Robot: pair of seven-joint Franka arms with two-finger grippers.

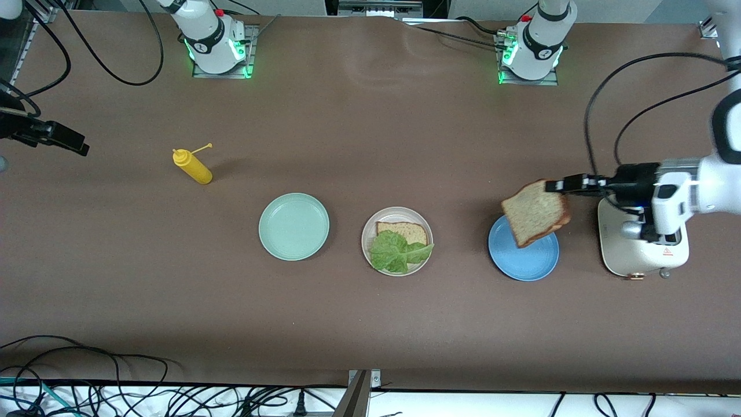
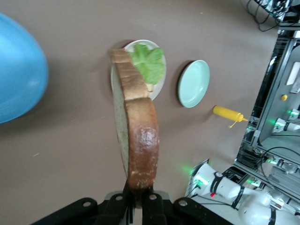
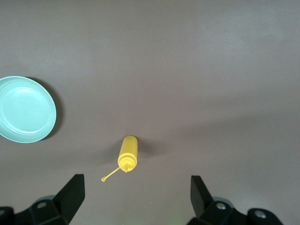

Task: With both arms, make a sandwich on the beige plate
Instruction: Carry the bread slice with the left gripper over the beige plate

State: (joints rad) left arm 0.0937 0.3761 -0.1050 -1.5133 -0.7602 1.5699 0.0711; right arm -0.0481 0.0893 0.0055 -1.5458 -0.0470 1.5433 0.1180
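Right of centre in the front view, the left gripper (image 1: 554,185) is clamped on the crust edge of a bread slice (image 1: 536,212), which hangs tilted in the air over the blue plate (image 1: 524,259). In the left wrist view the same slice (image 2: 136,124) stands edge-on, rising from the closed fingers (image 2: 151,202) at the bottom of the frame, crust toward the camera. Just beside the blue plate, toward the left arm's end of the table, sits a white toaster (image 1: 639,255), partly covered by the arm.

Toward the middle of the front view lies the beige plate (image 1: 370,223), well apart from the held slice. On it rests the second bread slice (image 1: 405,230), and a lettuce leaf (image 1: 396,252) lies over the part of that slice nearer the camera. Next along sits the mint-green plate (image 1: 294,226), and farther from the camera, toward the right arm's end, stands a yellow squeeze bottle (image 1: 194,166).

At the left edge of the front view, the right gripper (image 1: 65,139) waits. In the right wrist view its fingers (image 3: 70,194) stand wide apart, holding nothing, above the bottle (image 3: 127,153).
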